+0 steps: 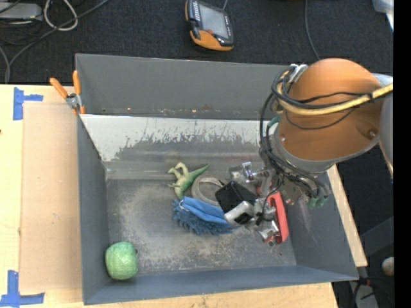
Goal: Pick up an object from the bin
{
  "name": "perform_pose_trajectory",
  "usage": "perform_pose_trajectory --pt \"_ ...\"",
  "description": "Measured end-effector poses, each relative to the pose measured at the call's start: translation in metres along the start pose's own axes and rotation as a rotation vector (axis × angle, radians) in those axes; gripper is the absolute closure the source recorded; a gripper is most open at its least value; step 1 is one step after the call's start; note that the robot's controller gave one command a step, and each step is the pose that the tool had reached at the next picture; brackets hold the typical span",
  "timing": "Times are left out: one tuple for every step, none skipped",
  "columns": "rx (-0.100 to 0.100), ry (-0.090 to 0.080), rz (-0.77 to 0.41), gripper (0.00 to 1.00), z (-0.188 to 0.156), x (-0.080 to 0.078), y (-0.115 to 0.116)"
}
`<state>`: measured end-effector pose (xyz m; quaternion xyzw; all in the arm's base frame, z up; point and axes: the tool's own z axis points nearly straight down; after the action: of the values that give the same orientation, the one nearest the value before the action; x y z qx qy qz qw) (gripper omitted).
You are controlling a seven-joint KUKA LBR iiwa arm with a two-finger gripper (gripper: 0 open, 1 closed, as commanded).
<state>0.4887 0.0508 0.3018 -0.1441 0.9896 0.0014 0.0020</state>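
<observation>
— Around the grey metal bin (90, 191), what is the room like?

— Dark floor behind it, strewn with cables (61, 11), and two orange-and-black handheld devices (209, 23). The bin's own floor is scuffed and dusted pale, and its back wall is streaked with scratches.

— Count the contents.

— One round green ball (121, 260), alone in the near left corner. Towards the right is a small heap: one green toy dinosaur (185, 177), one pale ring (207, 186), one blue bristly brush (198, 215), one black-and-white blocky piece (234, 203) and one red elongated plastic piece (279, 218).

— And the gripper?

— The gripper (263, 201) hangs under the arm's orange cover (327, 114), low over the heap's right end, between the black-and-white piece and the red one. Whether it is open or closed, or has hold of anything, I cannot tell.
</observation>
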Motion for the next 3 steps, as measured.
perform_pose_trajectory --pt "-0.001 0.007 0.201 1.00 0.023 -0.028 0.019" --pt "-0.001 0.008 -0.020 1.00 0.014 -0.014 0.027" --pt "0.001 -0.002 0.036 1.00 0.034 -0.017 0.031"
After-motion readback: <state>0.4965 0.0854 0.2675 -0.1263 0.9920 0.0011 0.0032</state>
